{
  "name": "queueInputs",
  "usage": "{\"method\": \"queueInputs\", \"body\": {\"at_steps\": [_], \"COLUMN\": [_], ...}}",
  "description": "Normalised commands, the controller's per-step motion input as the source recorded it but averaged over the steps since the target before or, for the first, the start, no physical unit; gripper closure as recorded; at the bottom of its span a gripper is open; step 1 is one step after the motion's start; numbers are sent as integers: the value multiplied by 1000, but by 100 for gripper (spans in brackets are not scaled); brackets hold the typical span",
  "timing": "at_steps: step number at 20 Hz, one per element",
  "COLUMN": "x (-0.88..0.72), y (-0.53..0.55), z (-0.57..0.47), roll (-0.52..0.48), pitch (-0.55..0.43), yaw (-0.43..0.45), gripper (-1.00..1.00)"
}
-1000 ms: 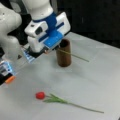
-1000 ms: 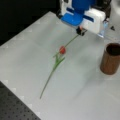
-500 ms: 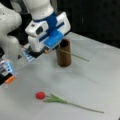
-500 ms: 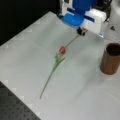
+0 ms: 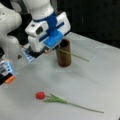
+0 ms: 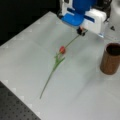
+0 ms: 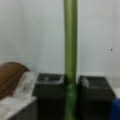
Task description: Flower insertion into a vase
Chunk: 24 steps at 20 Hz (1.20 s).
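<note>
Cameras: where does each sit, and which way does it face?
Front view: high, looking down on the vase and loose flower; arm and gripper upper left.
Front view: high, from another side; vase at right, gripper at top.
Wrist view: on the wrist, looking along the held stem between the fingers; vase at left.
Shared: vase in all three.

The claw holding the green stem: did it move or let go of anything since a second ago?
Nothing visibly changed. The claw is still shut on the green stem, near the vase and not over its mouth. The red flower still lies on the table, and the vase stands where it did.
</note>
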Motion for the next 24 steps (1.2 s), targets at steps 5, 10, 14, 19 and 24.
{"method": "queueInputs", "body": {"at_steps": [5, 10, 14, 19, 24], "x": [-122, -203, -207, -221, -352], "y": [74, 205, 267, 275, 338], "z": [-4, 50, 36, -43, -130], "roll": [-78, 16, 32, 64, 72], "pitch": [96, 91, 37, 7, -48], "yaw": [-16, -36, -98, -233, -218], "gripper": [100, 100, 100, 100, 100]}}
